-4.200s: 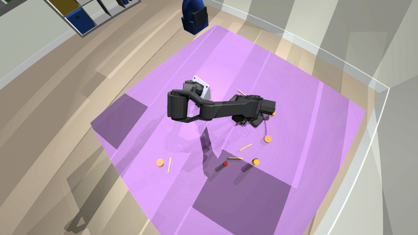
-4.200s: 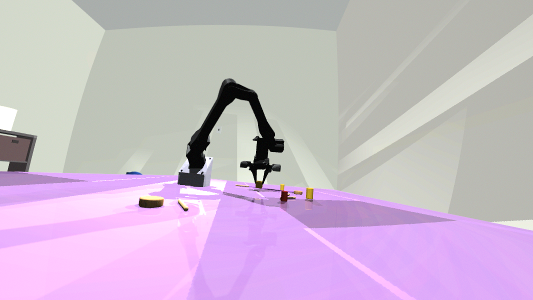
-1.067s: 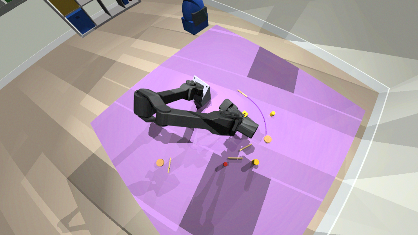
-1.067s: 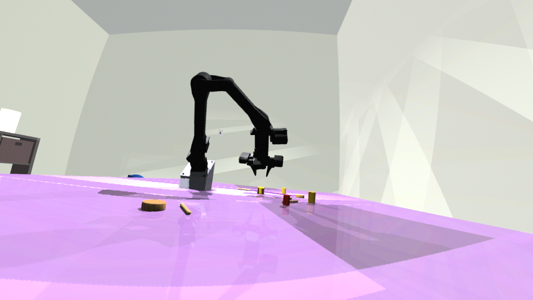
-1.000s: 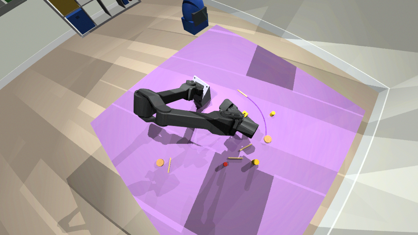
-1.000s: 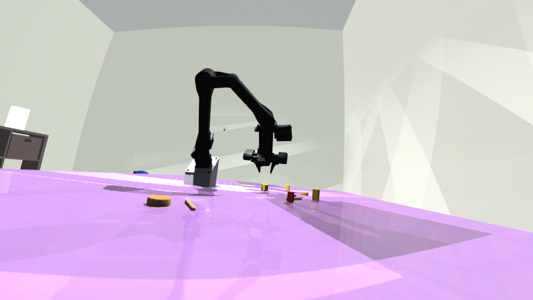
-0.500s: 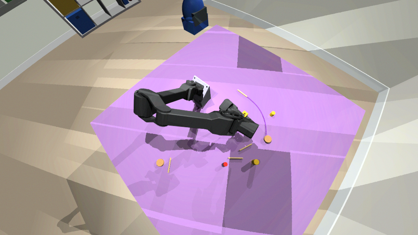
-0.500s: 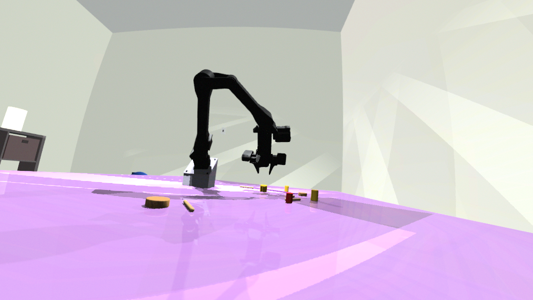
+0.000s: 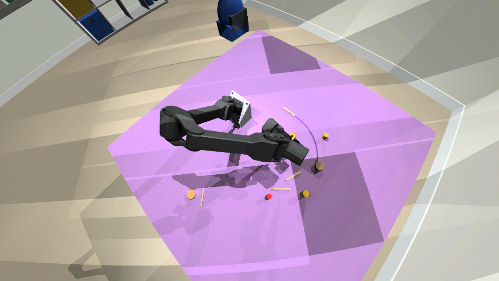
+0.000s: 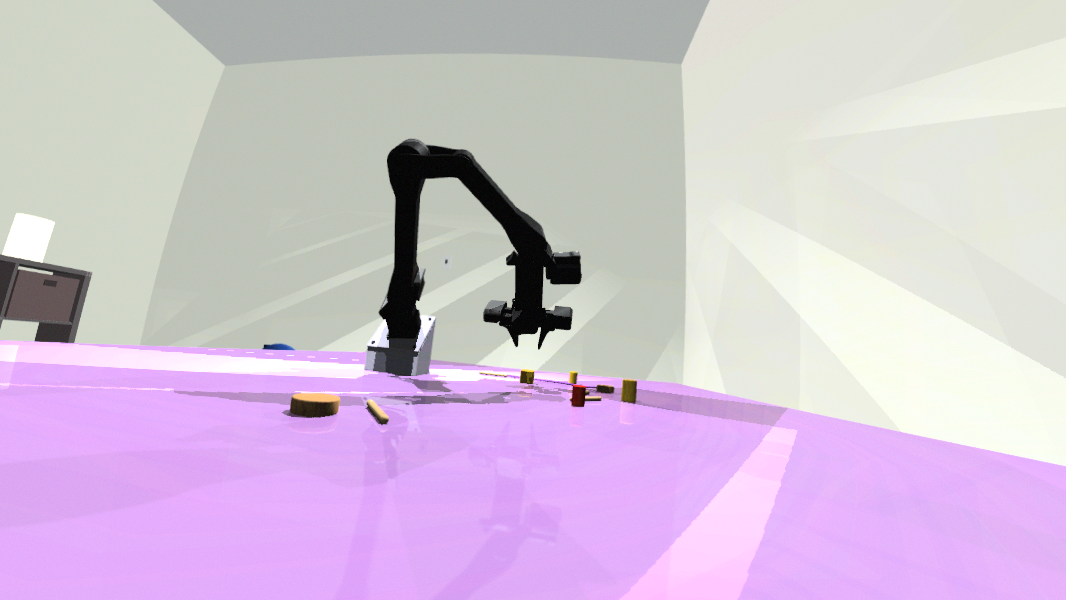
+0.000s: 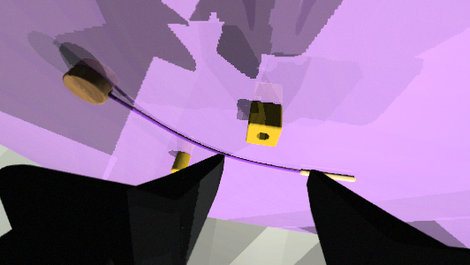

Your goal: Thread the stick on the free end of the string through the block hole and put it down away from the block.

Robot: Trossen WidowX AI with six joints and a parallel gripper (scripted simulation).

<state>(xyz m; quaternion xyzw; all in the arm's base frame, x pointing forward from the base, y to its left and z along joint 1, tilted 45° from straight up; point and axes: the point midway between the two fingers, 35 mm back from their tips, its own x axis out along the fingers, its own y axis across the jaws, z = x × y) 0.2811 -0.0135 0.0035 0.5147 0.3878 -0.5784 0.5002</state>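
Note:
The yellow wooden block (image 9: 293, 135) (image 10: 526, 376) (image 11: 264, 124) stands on the purple table, its hole facing the wrist camera. The round wooden button (image 9: 319, 166) (image 11: 87, 84) lies to one side of it. The dark string (image 9: 311, 134) (image 11: 177, 132) curves from the button to the thin stick (image 9: 289, 111) (image 11: 336, 177), which lies flat on the table. My gripper (image 10: 528, 341) (image 11: 265, 169) is open and empty. It hangs well above the table, over the string and near the block. In the wrist view the right finger covers one end of the stick.
Loose sticks (image 9: 293, 175) (image 9: 281, 188) (image 9: 201, 197) (image 10: 376, 410) lie on the table. There are also a flat tan disc (image 9: 191, 194) (image 10: 314, 404), a small red piece (image 9: 268, 196) (image 10: 578, 395) and yellow cylinders (image 9: 325, 135) (image 9: 304, 193) (image 10: 628, 390) (image 11: 180, 162). The arm's base (image 9: 242, 111) stands behind.

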